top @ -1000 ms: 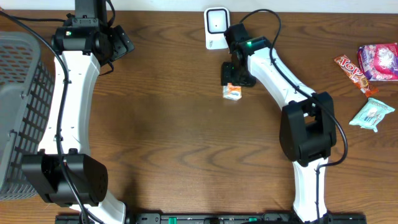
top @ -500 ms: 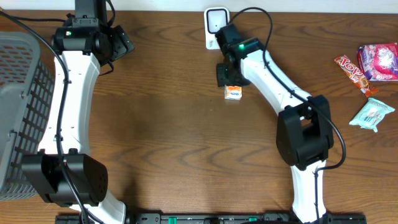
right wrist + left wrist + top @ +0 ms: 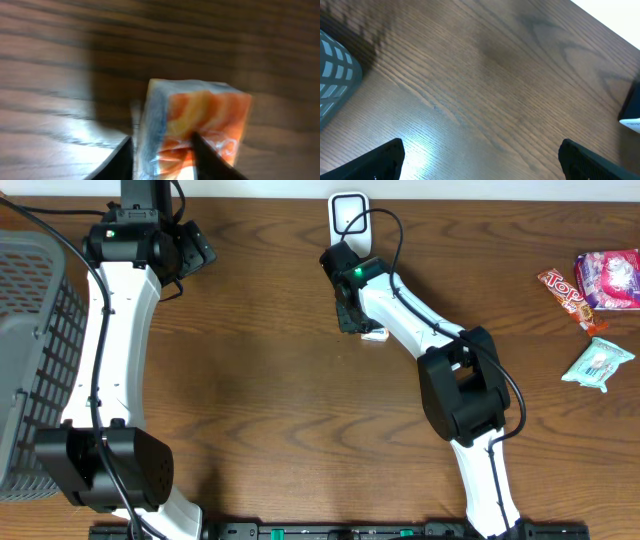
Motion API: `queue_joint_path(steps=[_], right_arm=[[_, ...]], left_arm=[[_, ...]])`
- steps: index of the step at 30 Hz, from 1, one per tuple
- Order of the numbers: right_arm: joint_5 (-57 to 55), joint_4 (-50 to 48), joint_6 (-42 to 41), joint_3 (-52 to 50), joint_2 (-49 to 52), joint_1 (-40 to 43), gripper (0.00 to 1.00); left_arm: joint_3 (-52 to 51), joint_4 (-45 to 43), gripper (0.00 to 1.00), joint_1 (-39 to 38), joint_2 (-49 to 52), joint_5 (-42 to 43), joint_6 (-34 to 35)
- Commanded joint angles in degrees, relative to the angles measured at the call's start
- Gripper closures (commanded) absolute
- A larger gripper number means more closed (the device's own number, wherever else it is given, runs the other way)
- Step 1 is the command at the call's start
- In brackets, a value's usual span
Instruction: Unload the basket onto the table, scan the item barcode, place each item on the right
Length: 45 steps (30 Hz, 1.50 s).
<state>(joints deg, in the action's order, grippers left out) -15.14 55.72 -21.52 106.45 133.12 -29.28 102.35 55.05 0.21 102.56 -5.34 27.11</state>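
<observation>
A small orange and white packet [image 3: 200,120] lies on the wooden table, and in the overhead view only a white sliver of the packet [image 3: 376,335] shows under the arm. My right gripper [image 3: 162,150] stands over it with its jaws closed in on the packet's left part. The rest of the packet sticks out past the right finger. The white barcode scanner [image 3: 347,215] stands at the table's far edge, just behind my right gripper [image 3: 350,315]. At the far left my left gripper [image 3: 195,250] hangs open over bare wood, and the left wrist view shows nothing between the fingers of the left gripper [image 3: 482,165].
A grey mesh basket [image 3: 30,360] fills the left edge, and its corner [image 3: 332,70] shows in the left wrist view. At the far right lie a red snack bar [image 3: 565,292], a pink packet [image 3: 610,278] and a teal packet [image 3: 598,365].
My right arm has swung left and come down over the packet, now covering most of it, and its jaws have narrowed onto it. The left arm has not moved.
</observation>
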Motion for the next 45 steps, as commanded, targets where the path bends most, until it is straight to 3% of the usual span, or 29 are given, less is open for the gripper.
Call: queue_joint_path(steps=[1, 7, 15, 24, 32, 36, 40, 43, 45], right_arm=[[1.36, 0.24, -0.28, -0.33, 2.21, 0.02, 0.99], [11.02, 2.16, 1.01, 3.17, 1.88, 1.18, 0.99], [46.47, 5.92, 14.53, 12.02, 1.46, 7.76, 0.99], [71.23, 6.88, 24.46, 8.37, 1.51, 15.61, 0.99], [72.24, 2.23, 24.79, -2.89, 1.53, 19.06, 0.99], [72.24, 2.08, 24.46, -3.58, 1.29, 19.28, 0.99], [61.88, 2.23, 18.56, -0.37, -0.76, 17.59, 0.95], [48.52, 2.43, 14.36, 3.56, -3.45, 15.02, 0.84], [39.19, 1.77, 11.98, 5.97, -4.94, 12.57, 0.5]], left_arm=[[-0.11, 0.0, 0.02, 0.04, 0.2, -0.94, -0.28], [-0.11, -0.02, 0.02, 0.04, 0.2, -0.94, -0.28], [-0.11, 0.0, 0.02, 0.04, 0.2, -0.94, -0.28], [-0.11, -0.02, 0.02, 0.04, 0.2, -0.94, -0.28], [-0.11, 0.0, 0.02, 0.04, 0.2, -0.94, -0.28], [-0.11, -0.02, 0.02, 0.04, 0.2, -0.94, -0.28], [-0.11, -0.02, 0.02, 0.04, 0.2, -0.94, -0.28], [-0.11, -0.02, 0.02, 0.04, 0.2, -0.94, -0.28], [-0.11, -0.02, 0.02, 0.04, 0.2, -0.94, -0.28]])
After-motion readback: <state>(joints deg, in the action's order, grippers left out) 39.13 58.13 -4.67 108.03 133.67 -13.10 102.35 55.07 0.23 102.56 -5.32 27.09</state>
